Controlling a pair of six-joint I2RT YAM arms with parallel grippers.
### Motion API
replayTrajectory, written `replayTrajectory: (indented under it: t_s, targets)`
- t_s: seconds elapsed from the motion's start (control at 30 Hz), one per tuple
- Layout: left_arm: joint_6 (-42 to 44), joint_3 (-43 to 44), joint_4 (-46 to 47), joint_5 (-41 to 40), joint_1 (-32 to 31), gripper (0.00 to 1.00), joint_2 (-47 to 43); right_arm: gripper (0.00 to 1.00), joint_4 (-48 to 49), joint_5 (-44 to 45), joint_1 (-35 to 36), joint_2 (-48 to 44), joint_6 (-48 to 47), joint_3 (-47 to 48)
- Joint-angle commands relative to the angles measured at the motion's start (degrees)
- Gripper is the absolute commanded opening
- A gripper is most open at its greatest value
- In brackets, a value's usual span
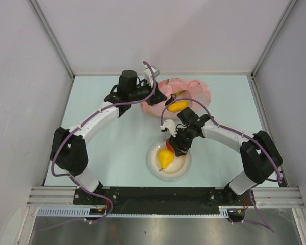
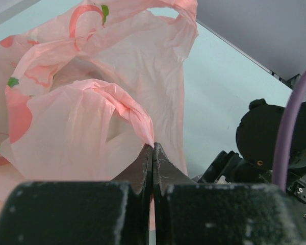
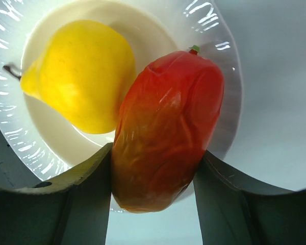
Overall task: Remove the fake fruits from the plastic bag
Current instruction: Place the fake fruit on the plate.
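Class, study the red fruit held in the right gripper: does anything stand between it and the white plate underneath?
Nothing visible does. The right gripper holds the red fruit directly over the white plate. The yellow pear lies on the plate's left side, beside the fruit rather than beneath it, as far as shows.

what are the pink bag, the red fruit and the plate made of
Pink bag: thin plastic film, translucent and crinkly, light shows through its folds.
Red fruit: probably moulded plastic, glossy, with faint surface wrinkles and soft highlights.
Plate: white and shiny, sharp glints on its ribbed rim; likely thin plastic, though glazed ceramic is possible.
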Motion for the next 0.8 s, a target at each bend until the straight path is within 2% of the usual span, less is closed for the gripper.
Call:
replayTrajectory:
  t_s: [0.0,0.07,0.17,0.23,0.27,0.33,0.47,0.67,0.7,0.73,0.77]
  targets:
    - [1.6,-0.76,-0.73,-0.06,-0.8,0.0,-3.66,0.23,2.51,-2.73,1.13,1.78,-0.46,1.53]
    - [2.3,-0.85,-1.17,-0.15,-0.97,0.0,-3.84,0.26,2.86,-3.87,1.22,2.39,-0.46,1.62]
    - [2.83,-0.85,-1.34,-0.32,-1.32,0.0,-3.93,0.41,3.92,-5.01,1.66,3.01,-0.19,1.71]
    - [2.75,-1.03,-1.26,-0.15,-1.5,0.0,-3.93,0.62,3.66,-5.46,1.66,3.19,0.07,1.97]
    - [2.66,-1.03,-1.25,-0.06,-1.5,0.0,-3.84,0.78,3.05,-5.37,1.57,3.02,0.16,2.23]
    - [2.57,-1.03,-1.25,0.03,-1.5,0.0,-3.93,1.0,2.43,-3.71,1.22,2.4,0.25,2.41]
    - [3.01,-0.85,-1.34,-0.15,-1.5,0.0,-3.93,1.0,-0.72,-3.96,-1.94,-1.37,-0.02,4.25]
    - [2.92,-0.85,-2.13,0.11,-1.15,0.0,-4.1,0.97,-4.43,-7.21,-9.84,-10.34,1.64,13.56]
    - [2.83,-1.02,-2.39,0.11,-1.06,0.0,-4.1,0.95,-2.95,-7.22,-11.51,-11.91,3.57,15.49]
    - [2.75,-1.2,-2.48,0.29,-1.06,0.0,-4.19,0.88,3.16,-4.61,-13.0,-12.8,10.28,15.68]
    - [2.66,-1.46,-2.57,0.64,-1.06,0.0,-4.37,0.83,6.26,-3.1,-15.89,-13.24,12.61,15.68]
